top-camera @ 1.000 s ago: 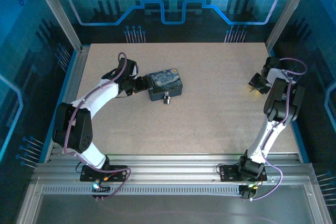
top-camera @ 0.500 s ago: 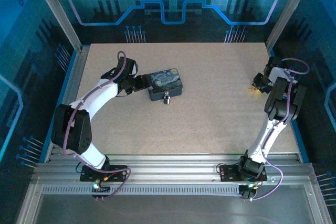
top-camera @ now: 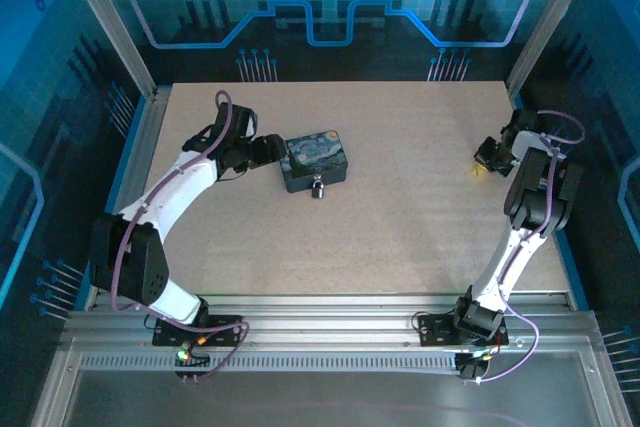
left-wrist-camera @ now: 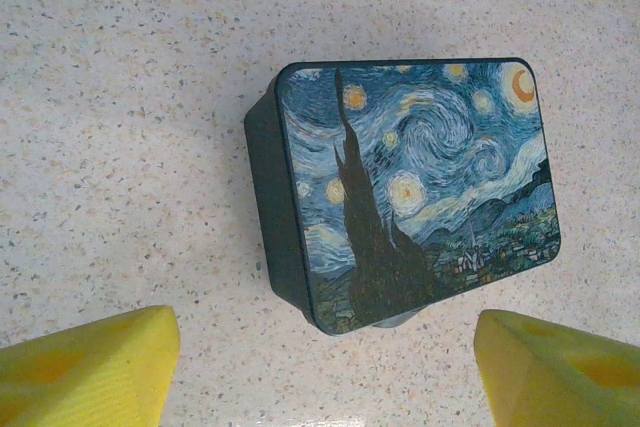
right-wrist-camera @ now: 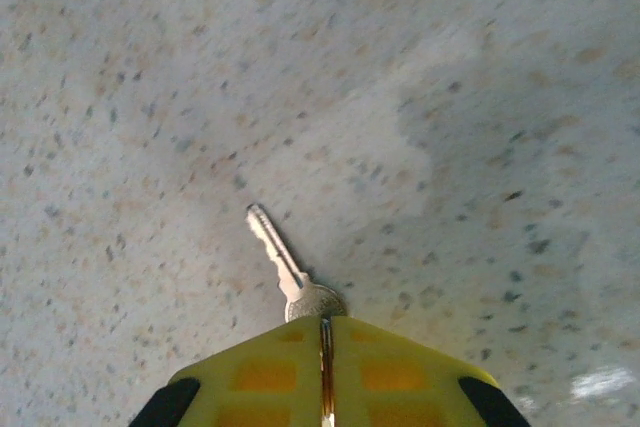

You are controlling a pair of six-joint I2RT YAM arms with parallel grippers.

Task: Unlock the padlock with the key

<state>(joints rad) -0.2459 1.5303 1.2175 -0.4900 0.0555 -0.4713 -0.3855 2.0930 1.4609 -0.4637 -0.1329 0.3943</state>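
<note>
Right hand [right-wrist-camera: 322, 332] clenches the key [right-wrist-camera: 285, 267] near the worktop's [top-camera: 420, 217] right edge, left hand [top-camera: 270, 154] gapes beside the tin [left-wrist-camera: 420, 187], and the padlock [top-camera: 317, 188] awaits unlocking.

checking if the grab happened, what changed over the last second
The right gripper closed its jaws on the head of the key; the blade sticks out ahead of the fingertips. The left arm's elbow swung outward to its left, while the left gripper stayed open, facing the Starry Night tin. The tin and the padlock on its near side did not move.
</note>
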